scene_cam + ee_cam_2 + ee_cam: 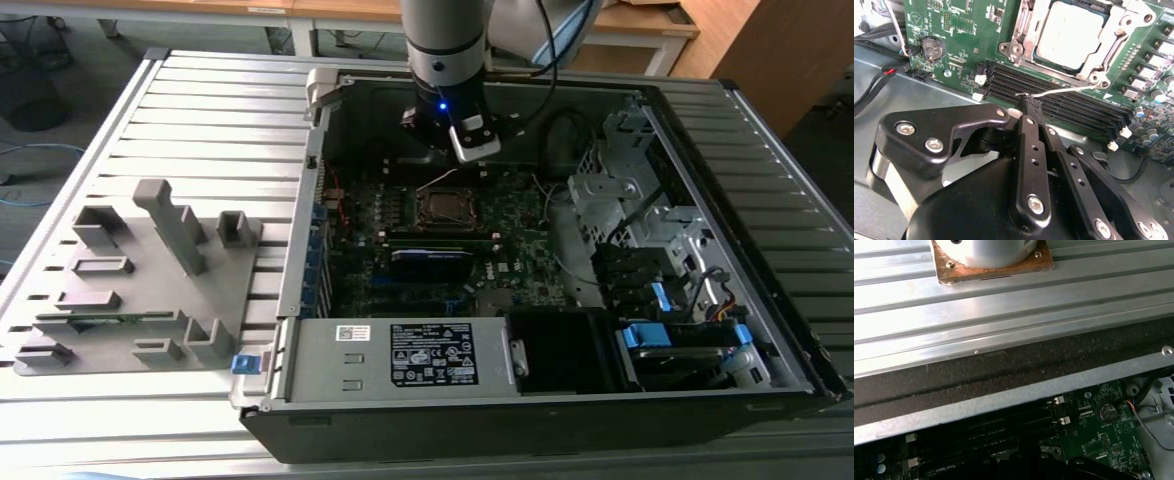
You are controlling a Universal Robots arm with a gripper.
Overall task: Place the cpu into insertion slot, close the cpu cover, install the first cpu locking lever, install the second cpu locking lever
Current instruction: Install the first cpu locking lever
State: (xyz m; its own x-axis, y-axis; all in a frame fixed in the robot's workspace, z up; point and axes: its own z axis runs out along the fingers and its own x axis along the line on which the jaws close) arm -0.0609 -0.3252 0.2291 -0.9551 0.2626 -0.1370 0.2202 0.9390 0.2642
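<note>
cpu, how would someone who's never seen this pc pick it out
Inside the open black computer case, find the green motherboard. Beside its long black memory slots sits a silver metal frame; the cpu is the plain, flat silver-grey square it surrounds.

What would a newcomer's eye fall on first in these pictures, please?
The open computer case on the slatted table, with the arm poised over its motherboard in the exterior view. In the second wrist view, the cpu sits under the closed cpu cover, and the gripper ends beside a thin wire lever.
</note>
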